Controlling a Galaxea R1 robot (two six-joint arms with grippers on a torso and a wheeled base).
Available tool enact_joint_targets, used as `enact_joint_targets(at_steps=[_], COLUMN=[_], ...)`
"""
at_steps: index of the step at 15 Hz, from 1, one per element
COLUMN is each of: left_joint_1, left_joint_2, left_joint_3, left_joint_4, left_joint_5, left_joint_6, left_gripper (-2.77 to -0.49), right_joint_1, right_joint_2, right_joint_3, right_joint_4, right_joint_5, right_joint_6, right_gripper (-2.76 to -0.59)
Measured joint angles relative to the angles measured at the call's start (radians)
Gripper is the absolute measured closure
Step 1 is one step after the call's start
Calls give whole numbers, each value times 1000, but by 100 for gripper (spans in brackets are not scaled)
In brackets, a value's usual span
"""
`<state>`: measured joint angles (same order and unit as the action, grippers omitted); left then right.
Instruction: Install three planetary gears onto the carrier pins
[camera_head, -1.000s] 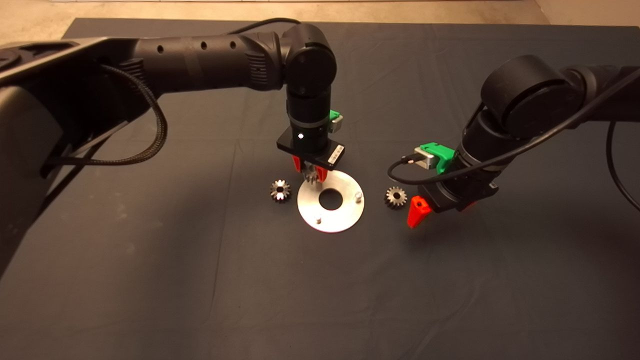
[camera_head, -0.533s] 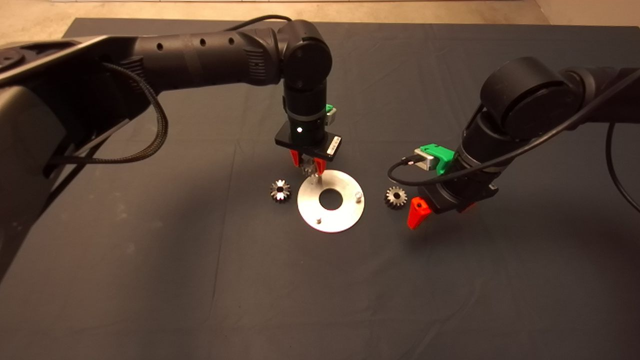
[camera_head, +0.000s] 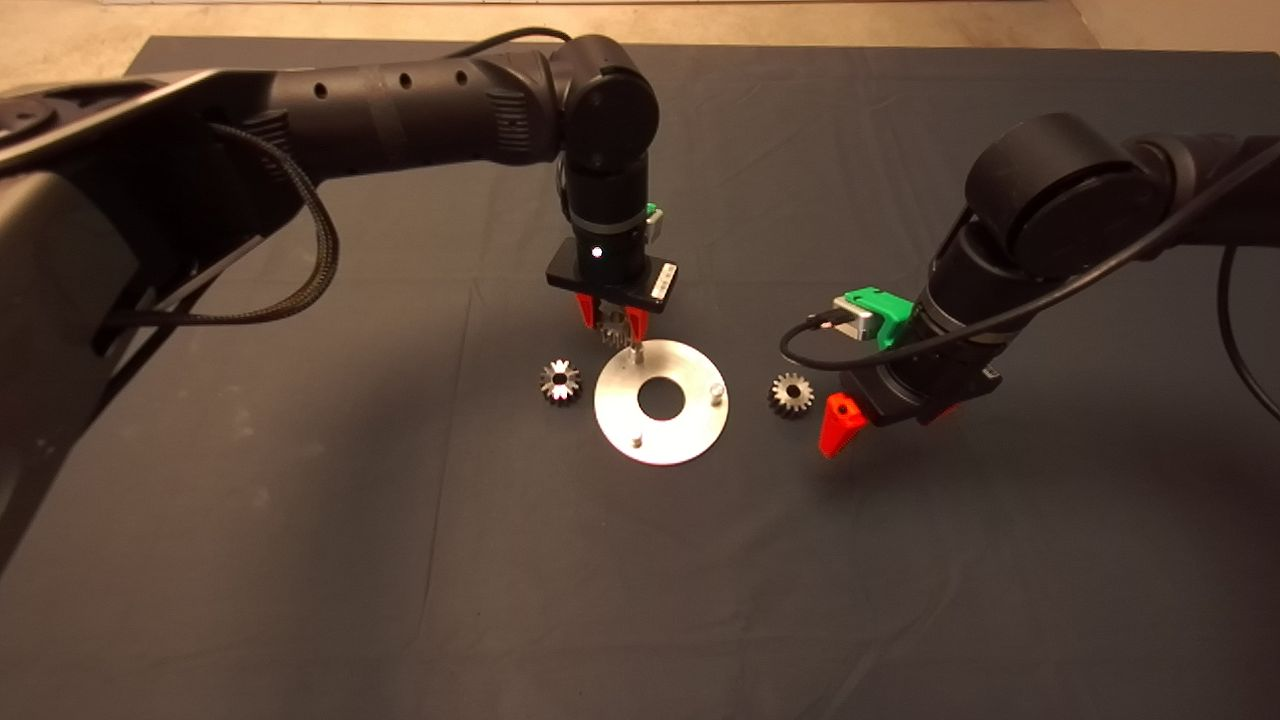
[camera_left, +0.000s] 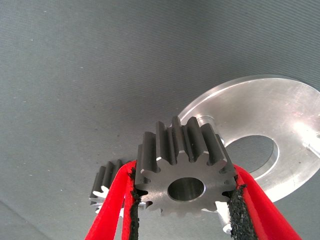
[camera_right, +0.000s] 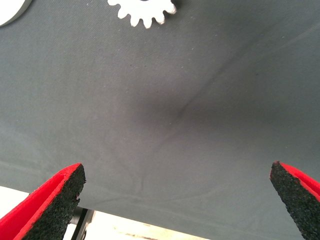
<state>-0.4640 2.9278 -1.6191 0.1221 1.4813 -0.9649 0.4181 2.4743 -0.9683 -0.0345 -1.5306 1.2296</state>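
My left gripper (camera_head: 613, 322) is shut on one planetary gear (camera_left: 185, 175), held by its toothed rim with the bore facing out. It hangs just above the far-left rim of the shiny carrier disc (camera_head: 690, 435), close over one carrier pin (camera_head: 637, 351). Two other pins (camera_head: 715, 391) (camera_head: 636, 438) stand bare. A second gear (camera_head: 560, 381) lies on the mat left of the disc, and a third gear (camera_head: 791, 394) lies to its right. My right gripper (camera_right: 175, 200) hovers open just right of that third gear (camera_right: 145, 11), holding nothing.
The dark mat (camera_head: 400, 560) covers the table, with a few creases. Its far edge meets a pale floor strip (camera_head: 300, 18). Both black arms reach in over the mat's far half.
My left gripper has shifted slightly toward the far side with the gear, now over the disc's far-left pin. The right arm has barely moved.
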Motion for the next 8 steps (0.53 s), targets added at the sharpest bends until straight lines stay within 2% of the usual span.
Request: enact_joint_targets(at_steps=[8], left_joint_1=[0], left_joint_2=[9], left_joint_3=[0], left_joint_4=[-15], left_joint_5=[-1], left_joint_6=[-6], left_gripper=[-93], right_joint_1=[-11], right_joint_2=[0], right_joint_3=[-12], right_joint_4=[-3], right_joint_5=[0], right_joint_6=[-1], right_gripper=[-276])
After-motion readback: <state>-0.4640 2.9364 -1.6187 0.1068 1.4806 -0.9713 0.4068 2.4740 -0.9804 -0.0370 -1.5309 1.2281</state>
